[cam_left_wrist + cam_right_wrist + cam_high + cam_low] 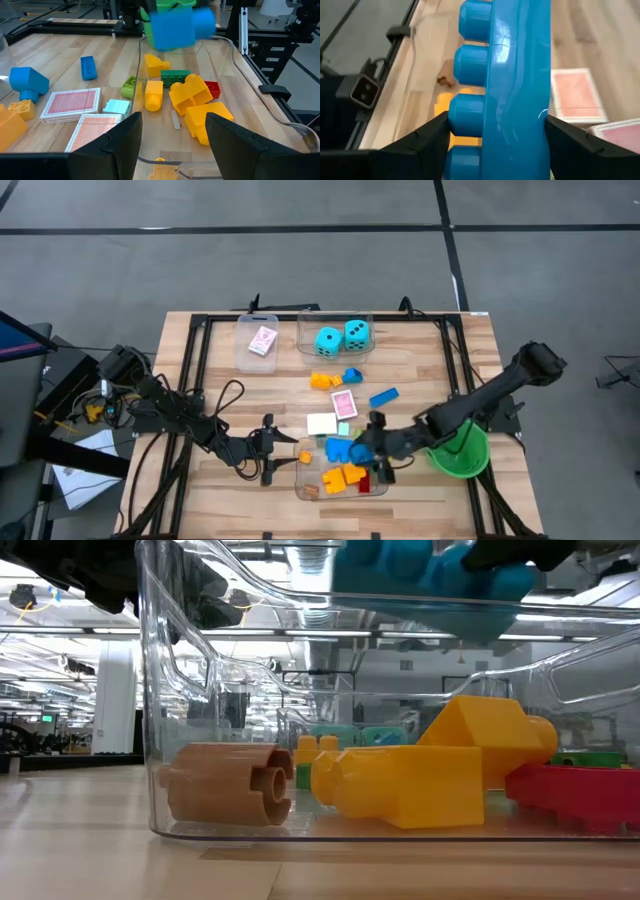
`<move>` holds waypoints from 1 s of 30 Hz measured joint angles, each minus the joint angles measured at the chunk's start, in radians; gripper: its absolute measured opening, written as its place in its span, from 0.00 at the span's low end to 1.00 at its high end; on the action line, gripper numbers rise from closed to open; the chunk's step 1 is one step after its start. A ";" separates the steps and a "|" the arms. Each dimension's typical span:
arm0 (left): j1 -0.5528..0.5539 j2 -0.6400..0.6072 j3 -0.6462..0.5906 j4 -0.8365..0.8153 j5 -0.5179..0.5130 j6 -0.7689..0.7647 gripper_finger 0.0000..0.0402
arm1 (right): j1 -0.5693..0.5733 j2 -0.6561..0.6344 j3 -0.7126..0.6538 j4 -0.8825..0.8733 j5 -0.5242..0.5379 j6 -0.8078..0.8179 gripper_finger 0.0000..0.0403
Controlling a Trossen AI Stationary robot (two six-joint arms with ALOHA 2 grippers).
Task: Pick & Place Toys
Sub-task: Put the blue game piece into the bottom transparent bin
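Observation:
My right gripper (368,448) is shut on a large blue brick (510,75) above the near clear tub (300,480). The brick also shows in the left wrist view (175,27) and the low view (430,575). In the tub lie yellow bricks (200,107), a green brick (175,76), a red brick (212,89) and a tan piece (225,785). My left gripper (272,450) is open at the tub's left end; its fingers (120,142) stand apart, and I cannot tell whether they touch the tub. My right gripper pinches the blue brick between its two fingers. One finger (422,145) is on the studded face (465,122), the other on the smooth opposite face (540,135). The fingers come from the table's right. The brick is lifted clear above the tub.
Loose on the table beyond the tub lie pink-backed cards (72,102), a flat blue brick (383,396), a blue brick (352,375) and an orange brick (322,380). Two far tubs hold the cyan dice (340,337) and a card (262,340). A green bowl (462,455) stands at the right.

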 joint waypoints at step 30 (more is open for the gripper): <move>0.000 0.000 0.001 -0.018 0.000 -0.007 0.53 | -0.052 0.129 0.072 -0.141 -0.084 0.014 0.88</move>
